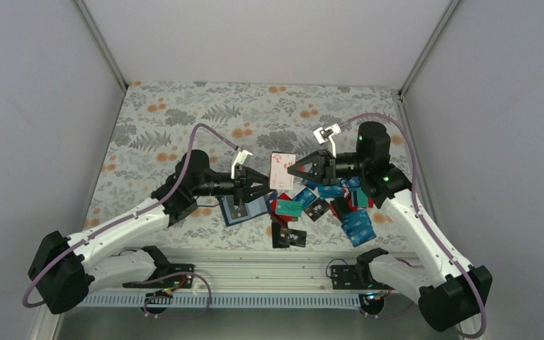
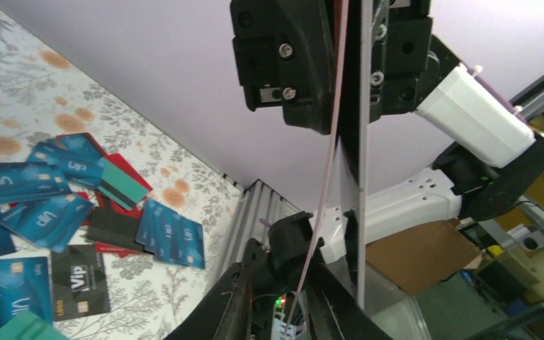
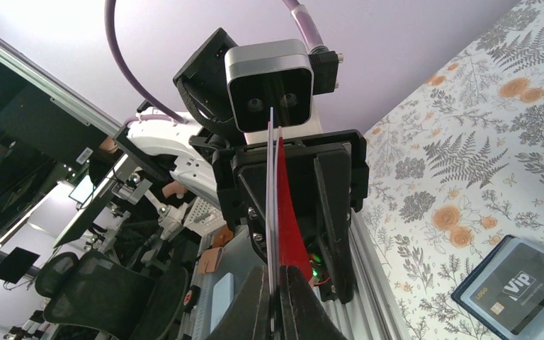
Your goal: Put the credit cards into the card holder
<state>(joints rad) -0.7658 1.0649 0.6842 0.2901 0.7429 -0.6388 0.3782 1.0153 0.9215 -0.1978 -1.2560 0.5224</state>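
Card holder (image 1: pixel 249 211) flat on the bench (image 1: pixel 184 120), directly beneath the left pincer (image 1: pixel 264 188), with a black card (image 3: pixel 520 287) on its face. Hard to say from this angle whether tucked in or only lying on top. Pale card (image 1: pixel 282 170) lifted clear of the bench, up on edge between the two pincers, and clamped at one side in the fully closed right pincer (image 1: pixel 294 168). Opposite edge reaching into the left pincer, narrowed to a slim gap; no telling whether gripping or merely bracketing the card. Most likely a mid-air handover or re-grip, ahead of sliding the card into the holder. Rest of the credit cards (image 1: pixel 358 225) scattered loose on the bench beneath and to the near side of the right pincer, in blue, teal, red and black, several overlapping. Early in the job by this showing: at most one card home, one in the air, the whole pile yet to go. Both arms stretched forward from their bases and bent inward, pincers pointing at each other, nose to nose above the middle of the bench.
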